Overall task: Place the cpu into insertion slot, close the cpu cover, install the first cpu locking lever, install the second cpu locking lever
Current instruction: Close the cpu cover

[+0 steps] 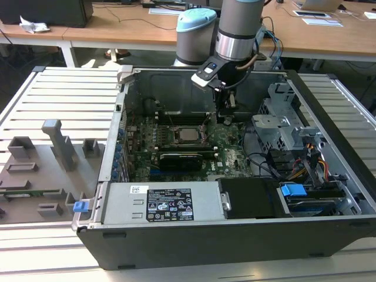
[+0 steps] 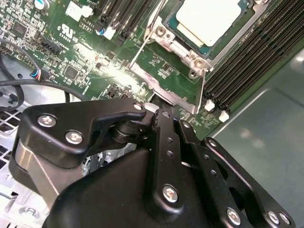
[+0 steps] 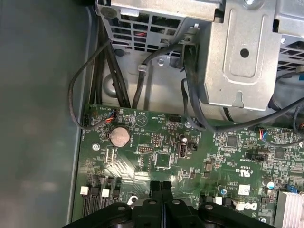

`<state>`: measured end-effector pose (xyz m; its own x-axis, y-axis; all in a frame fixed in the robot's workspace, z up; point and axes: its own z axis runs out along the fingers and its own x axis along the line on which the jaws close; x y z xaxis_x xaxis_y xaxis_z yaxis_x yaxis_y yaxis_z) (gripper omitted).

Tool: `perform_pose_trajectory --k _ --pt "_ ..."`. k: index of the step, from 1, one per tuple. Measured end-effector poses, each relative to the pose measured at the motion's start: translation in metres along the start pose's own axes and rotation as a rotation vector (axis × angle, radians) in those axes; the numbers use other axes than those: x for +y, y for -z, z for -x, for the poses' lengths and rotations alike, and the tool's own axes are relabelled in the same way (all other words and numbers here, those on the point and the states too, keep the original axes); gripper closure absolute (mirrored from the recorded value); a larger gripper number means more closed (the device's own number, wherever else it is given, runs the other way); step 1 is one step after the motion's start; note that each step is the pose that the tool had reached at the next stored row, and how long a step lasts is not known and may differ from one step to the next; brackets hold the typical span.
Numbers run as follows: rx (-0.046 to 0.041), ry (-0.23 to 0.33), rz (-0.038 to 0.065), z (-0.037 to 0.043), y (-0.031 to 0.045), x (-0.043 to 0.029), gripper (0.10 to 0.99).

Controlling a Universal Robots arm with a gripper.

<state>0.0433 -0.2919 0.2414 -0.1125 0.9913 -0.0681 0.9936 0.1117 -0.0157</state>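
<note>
One gripper [image 3: 160,186], fingers [image 3: 154,191] pressed together, hangs above the green board [image 3: 142,166] just beside the slot [image 2: 183,50]. The cpu [image 2: 209,19] lies seated in the slot, with the cover [image 2: 171,19] flat around its silver top.

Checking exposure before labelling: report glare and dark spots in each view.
Second wrist view: a white glare patch washes out part of the green motherboard; the pale silver square cpu stays legible. First wrist view: softer sheen on that board. Exterior view: sunlit wooden desks behind, dimmer black computer case interior.
</note>
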Motion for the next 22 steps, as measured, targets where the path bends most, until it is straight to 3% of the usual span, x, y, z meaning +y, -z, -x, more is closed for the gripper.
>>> perform_pose_trajectory --k 5,22 --pt "0.0000 0.000 0.000 -0.0008 -0.0001 -0.0074 0.980" --pt "0.0000 0.000 0.000 -0.0025 -0.0002 -0.0219 0.980"
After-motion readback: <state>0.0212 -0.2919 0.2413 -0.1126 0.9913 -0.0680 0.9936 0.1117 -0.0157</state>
